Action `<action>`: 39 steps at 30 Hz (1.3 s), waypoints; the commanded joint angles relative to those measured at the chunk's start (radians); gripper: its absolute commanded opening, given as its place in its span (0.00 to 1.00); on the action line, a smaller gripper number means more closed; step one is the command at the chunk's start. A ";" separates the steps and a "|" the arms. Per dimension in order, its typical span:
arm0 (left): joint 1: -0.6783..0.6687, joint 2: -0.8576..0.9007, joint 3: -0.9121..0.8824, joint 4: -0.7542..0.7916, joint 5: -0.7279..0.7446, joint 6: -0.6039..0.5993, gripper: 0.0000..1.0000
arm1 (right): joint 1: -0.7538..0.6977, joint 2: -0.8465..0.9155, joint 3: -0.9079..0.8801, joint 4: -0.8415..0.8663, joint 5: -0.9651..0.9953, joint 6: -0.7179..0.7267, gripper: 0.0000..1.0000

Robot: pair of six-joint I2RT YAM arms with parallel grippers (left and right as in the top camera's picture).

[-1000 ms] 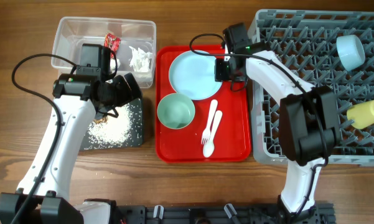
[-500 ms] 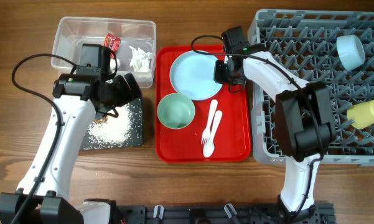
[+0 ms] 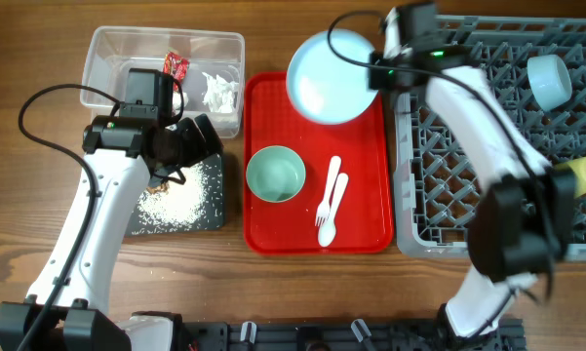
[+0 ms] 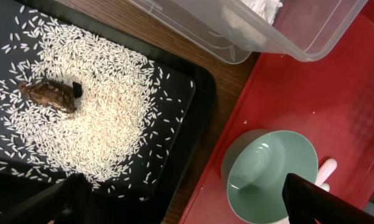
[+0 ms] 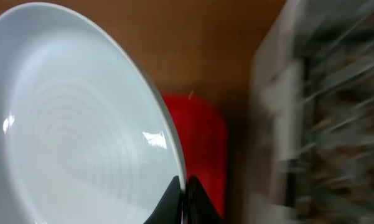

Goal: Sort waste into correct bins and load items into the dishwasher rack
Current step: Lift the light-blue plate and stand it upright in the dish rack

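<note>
Plate-loading step: my right pincer [image 5: 185,193] grips the light blue plate [image 3: 330,76] by its rim near the desk's far edge; next, I stand it between the dishwasher rack [image 3: 488,146] pegs.

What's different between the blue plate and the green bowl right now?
The light blue plate is pinched at its rim by the right gripper and hangs over the red tray's far edge; the pale green bowl sits upright on that tray, untouched. The plate is wide and shallow, the bowl smaller across and deeper. Both are round, pale and look empty.
</note>
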 commanded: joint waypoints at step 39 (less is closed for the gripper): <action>0.004 -0.018 0.002 0.022 -0.017 -0.003 1.00 | -0.295 0.041 0.030 0.229 0.922 -0.409 0.04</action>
